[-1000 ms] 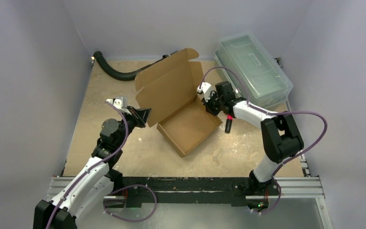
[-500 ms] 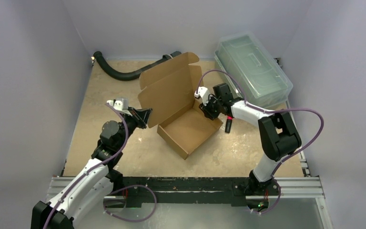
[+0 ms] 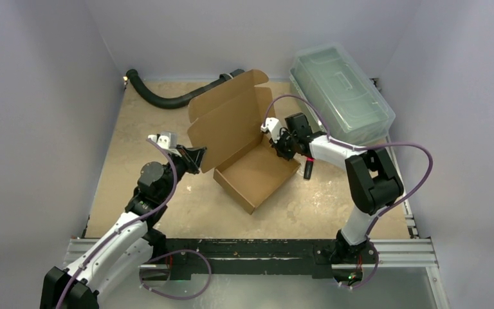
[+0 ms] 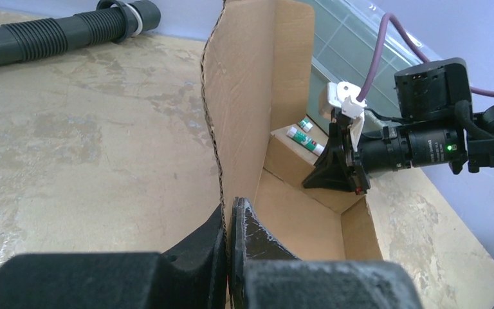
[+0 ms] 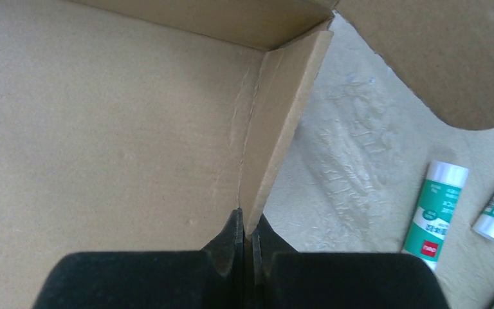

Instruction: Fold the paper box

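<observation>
The paper box (image 3: 254, 174) is plain brown cardboard, a shallow open tray with its lid (image 3: 226, 125) standing up behind it. My left gripper (image 3: 199, 156) is shut on the lid's left edge; in the left wrist view (image 4: 229, 222) the corrugated edge (image 4: 213, 129) runs between the fingers. My right gripper (image 3: 276, 141) is shut on the tray's right side wall; in the right wrist view (image 5: 247, 225) the wall (image 5: 283, 129) rises from between the fingers, with the box floor (image 5: 103, 129) to its left.
A clear greenish lidded bin (image 3: 341, 90) stands at the back right. A black corrugated hose (image 3: 161, 98) lies along the back left. Two glue sticks (image 5: 434, 206) lie on the table just right of the box. A black marker (image 3: 308, 168) lies near the right arm.
The lid has swung a little more upright and the box has barely shifted. The left gripper has kept its hold, and the right one has moved down and closed on the tray's wall.
</observation>
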